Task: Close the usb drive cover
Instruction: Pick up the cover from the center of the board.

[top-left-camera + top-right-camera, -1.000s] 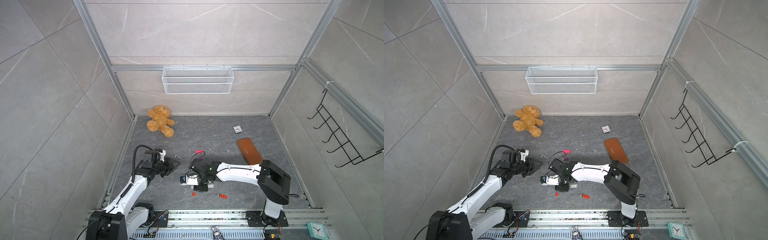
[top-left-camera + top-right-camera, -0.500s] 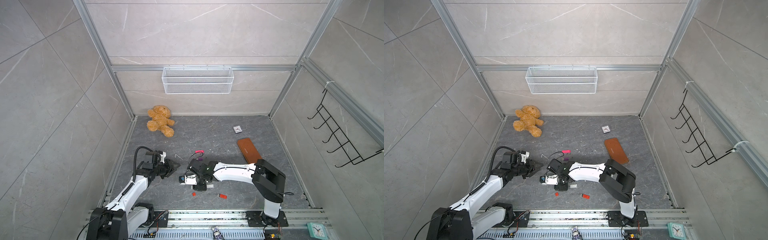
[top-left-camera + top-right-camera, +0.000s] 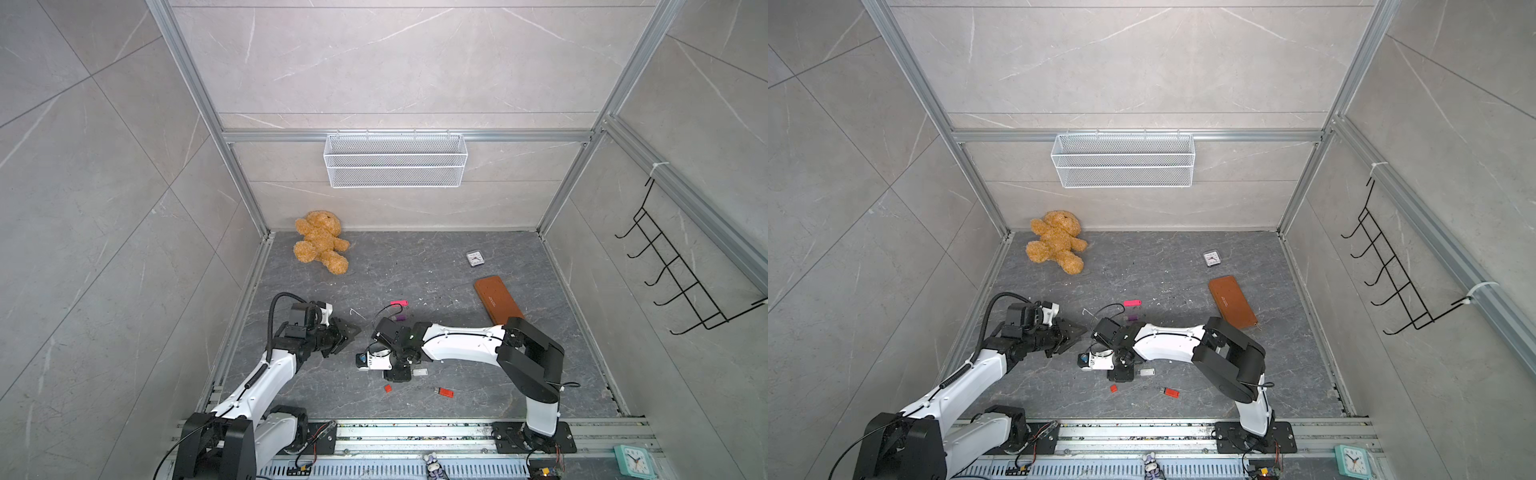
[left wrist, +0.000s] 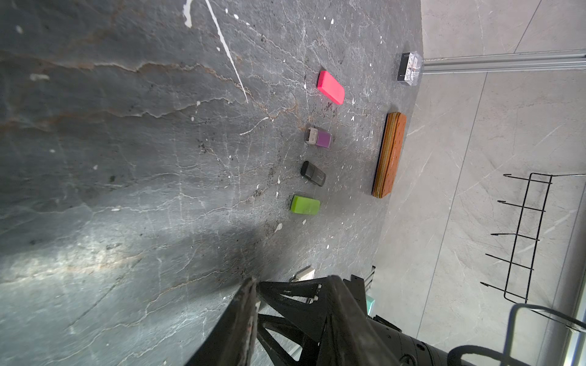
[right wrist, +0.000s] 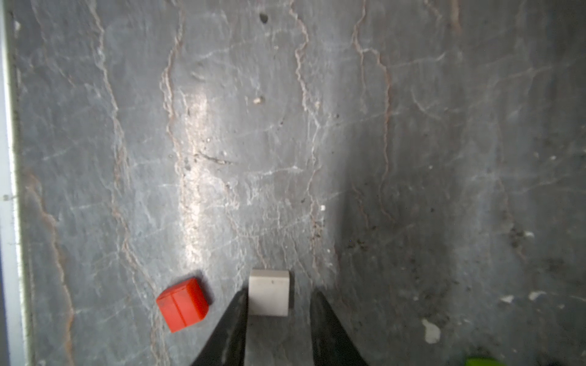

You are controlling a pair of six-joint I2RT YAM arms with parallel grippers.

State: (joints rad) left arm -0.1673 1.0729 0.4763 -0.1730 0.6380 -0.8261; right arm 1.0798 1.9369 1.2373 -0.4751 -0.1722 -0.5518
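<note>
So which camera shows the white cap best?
The right wrist view: the white cap sits close up between the right gripper's jaws. In both top views the gripper hides it; the left wrist view does not show it clearly.

In a top view you see the right gripper [image 3: 1119, 375] pointing down at the grey table [image 3: 1183, 266], close to the front edge. Its jaws are hidden under the wrist. A pale USB drive [image 3: 1147, 372] lies just beside it. A small red cap [image 3: 1113, 388] lies near, and a red USB drive [image 3: 1171, 392] with its plug bare lies apart from this cap. The left gripper [image 3: 1075, 332] hangs low, pointing toward the right arm. A teddy bear [image 3: 1057, 241] lies in the back corner, and a brown wallet [image 3: 1232, 307] lies near the right wall.
</note>
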